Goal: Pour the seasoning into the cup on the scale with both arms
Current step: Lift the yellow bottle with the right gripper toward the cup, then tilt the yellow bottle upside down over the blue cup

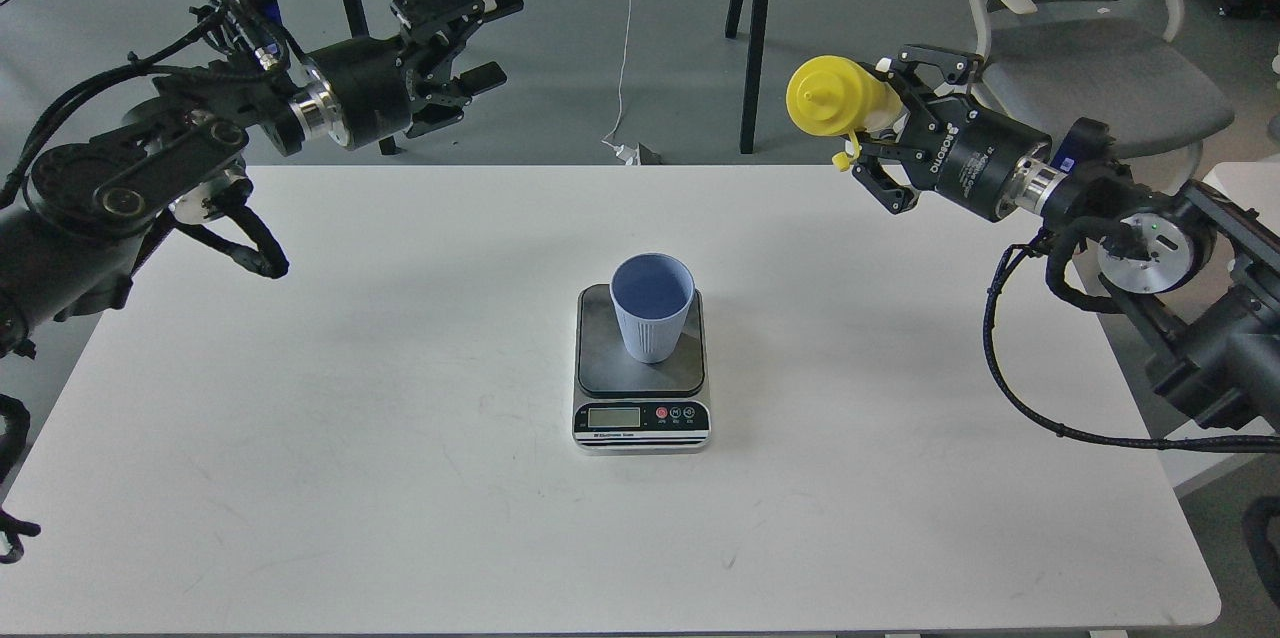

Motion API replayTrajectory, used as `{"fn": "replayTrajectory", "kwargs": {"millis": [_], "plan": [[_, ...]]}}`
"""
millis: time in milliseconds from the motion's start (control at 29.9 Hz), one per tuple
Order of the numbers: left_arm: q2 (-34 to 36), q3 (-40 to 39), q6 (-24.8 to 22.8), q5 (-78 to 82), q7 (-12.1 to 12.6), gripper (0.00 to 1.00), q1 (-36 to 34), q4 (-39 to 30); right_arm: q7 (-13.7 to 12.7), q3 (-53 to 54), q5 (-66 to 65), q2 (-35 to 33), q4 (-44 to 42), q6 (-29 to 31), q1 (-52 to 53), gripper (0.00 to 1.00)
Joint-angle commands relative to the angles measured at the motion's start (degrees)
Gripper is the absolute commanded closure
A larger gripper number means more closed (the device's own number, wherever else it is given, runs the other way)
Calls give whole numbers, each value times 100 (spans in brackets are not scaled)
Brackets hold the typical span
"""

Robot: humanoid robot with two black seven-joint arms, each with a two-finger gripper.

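The right gripper (pixel 885 133) pinches the yellow seasoning bottle (pixel 835 98) aloft, nozzle pointing up, while the cup (pixel 652 306) stands upright on the scale (pixel 642 370) at table centre, ready for weighing; the left gripper (pixel 478 43) hangs spread, empty.

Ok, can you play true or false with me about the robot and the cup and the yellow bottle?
1. The cup stands on the scale. True.
2. The right gripper holds the yellow bottle. True.
3. The left gripper holds a spoon. False: it is open and holds nothing.
4. The bottle lies on the table. False: it is held in the air, to the right of the cup.
5. The cup is red. False: it is light blue.
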Motion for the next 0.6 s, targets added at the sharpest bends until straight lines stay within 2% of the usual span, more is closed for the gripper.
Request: {"fn": "replayTrajectory", "kwargs": {"millis": [0, 368, 568], "plan": [[-9, -9, 0, -13, 0, 1, 11, -8, 12, -234, -500, 0, -42, 0, 312, 86], [0, 9, 0, -13, 0, 1, 12, -8, 30, -964, -1633, 97, -367, 0, 1068, 86], [0, 9, 0, -13, 0, 1, 12, -17, 30, -1412, -2284, 360, -464, 0, 1446, 86]]}}
